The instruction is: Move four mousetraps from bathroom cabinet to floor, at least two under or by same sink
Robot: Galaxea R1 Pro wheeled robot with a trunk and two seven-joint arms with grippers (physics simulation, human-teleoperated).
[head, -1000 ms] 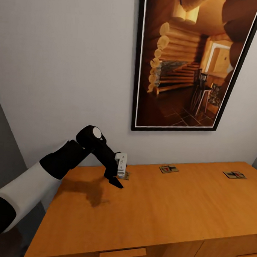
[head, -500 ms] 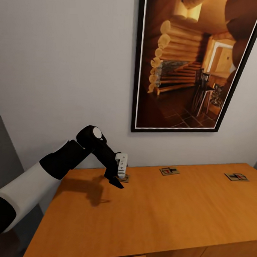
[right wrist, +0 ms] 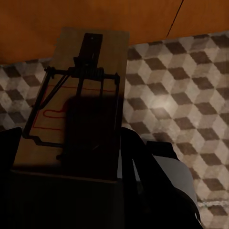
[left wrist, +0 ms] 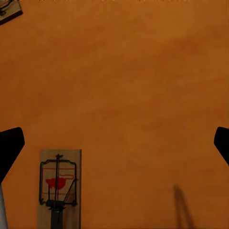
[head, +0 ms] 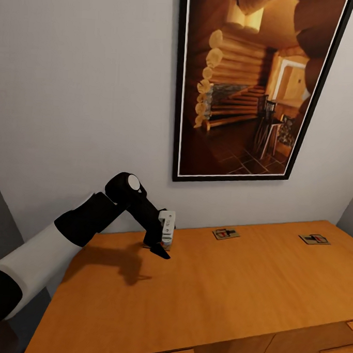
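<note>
CHANGE: head view has panned, picture frame [head: 248, 87] shifted left, arm unmoved | LEFT gripper [left wrist: 114, 143]: released, above trap [left wrist: 58, 188] on cabinet [head: 216, 297] | RIGHT gripper [right wrist: 71, 191]: grasping a second trap [right wrist: 76, 109] over floor [right wrist: 181, 95] | NEXT: close on trap.

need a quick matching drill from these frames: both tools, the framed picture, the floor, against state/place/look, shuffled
Column A
1. left tool
2. right tool
3. framed picture
4. bathroom floor

Column B
a. cube-patterned tiles
b. open, above the cabinet top
c. hanging on the wall
d. shut on a mousetrap

Pairs: 1-b, 2-d, 3-c, 4-a
</note>
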